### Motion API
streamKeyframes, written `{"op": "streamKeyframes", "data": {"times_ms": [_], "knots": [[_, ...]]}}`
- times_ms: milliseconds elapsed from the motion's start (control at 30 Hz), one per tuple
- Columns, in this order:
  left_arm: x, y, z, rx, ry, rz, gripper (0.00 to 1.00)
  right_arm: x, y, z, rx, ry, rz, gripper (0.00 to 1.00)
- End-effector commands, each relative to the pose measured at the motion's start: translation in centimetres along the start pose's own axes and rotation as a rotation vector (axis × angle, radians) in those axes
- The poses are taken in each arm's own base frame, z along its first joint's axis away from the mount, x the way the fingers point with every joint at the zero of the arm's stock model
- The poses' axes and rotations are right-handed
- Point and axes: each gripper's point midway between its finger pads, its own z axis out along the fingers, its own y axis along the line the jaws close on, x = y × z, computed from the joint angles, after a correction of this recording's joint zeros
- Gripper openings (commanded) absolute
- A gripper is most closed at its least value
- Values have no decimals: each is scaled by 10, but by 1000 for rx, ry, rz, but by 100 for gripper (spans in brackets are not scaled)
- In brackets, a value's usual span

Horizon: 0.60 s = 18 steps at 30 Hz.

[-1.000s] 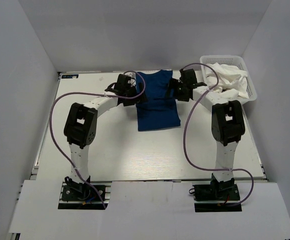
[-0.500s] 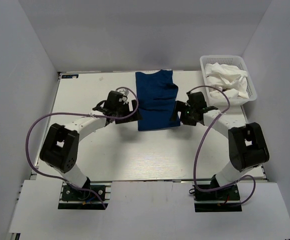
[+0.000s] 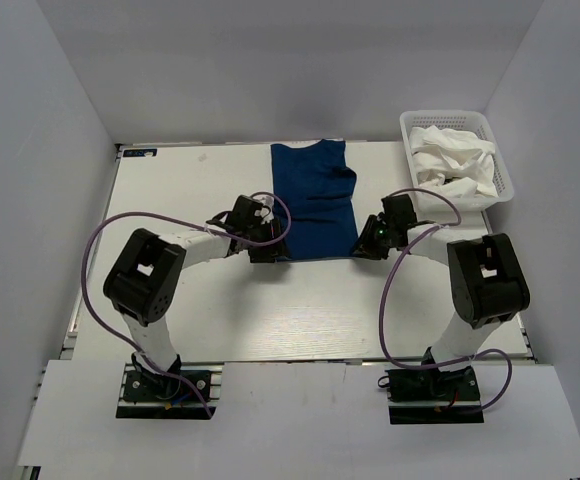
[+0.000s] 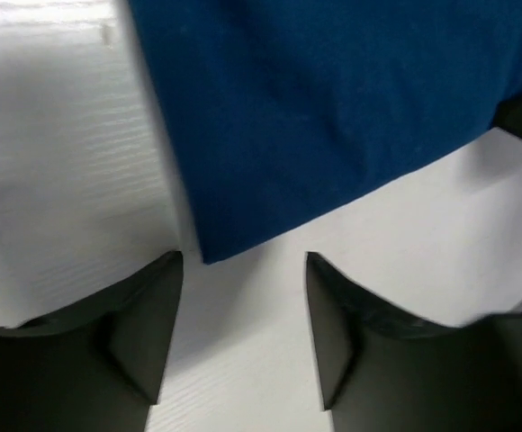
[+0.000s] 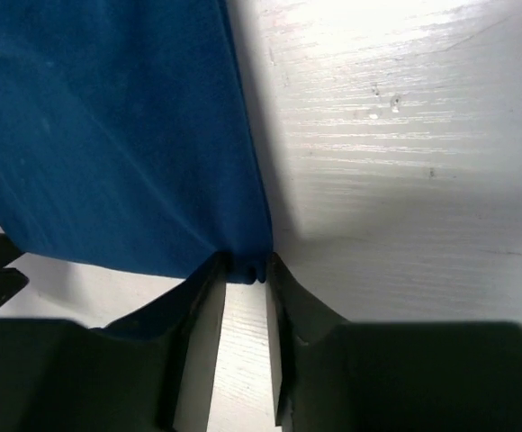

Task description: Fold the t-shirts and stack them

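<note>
White table (image 3: 220, 320) carries the navy t-shirt (image 3: 313, 200), flat beside the basket (image 3: 505, 185) holding the white t-shirt (image 3: 450, 160). Right gripper (image 5: 243, 265) pinches the hem corner nearer the basket. Left gripper (image 4: 243, 261) stands spread before the farther corner. If it closes short, one corner probably lifts alone and the fold skews.

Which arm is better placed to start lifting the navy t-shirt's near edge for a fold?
Right, probably. The right gripper pinches the navy t-shirt at its near corner. The left gripper stands open, with its corner just ahead of the fingertips and not gripped.
</note>
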Motion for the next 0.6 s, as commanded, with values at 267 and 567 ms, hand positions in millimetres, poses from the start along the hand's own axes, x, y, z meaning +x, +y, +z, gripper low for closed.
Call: {"op": "streamKeyframes", "data": {"times_ms": [267, 567], "knots": [[14, 3, 24, -50, 57, 11, 22, 16, -7, 9, -59, 49, 38, 0], [11, 12, 11, -96, 5, 28, 0, 13, 5, -3, -117, 13, -57, 0]]}}
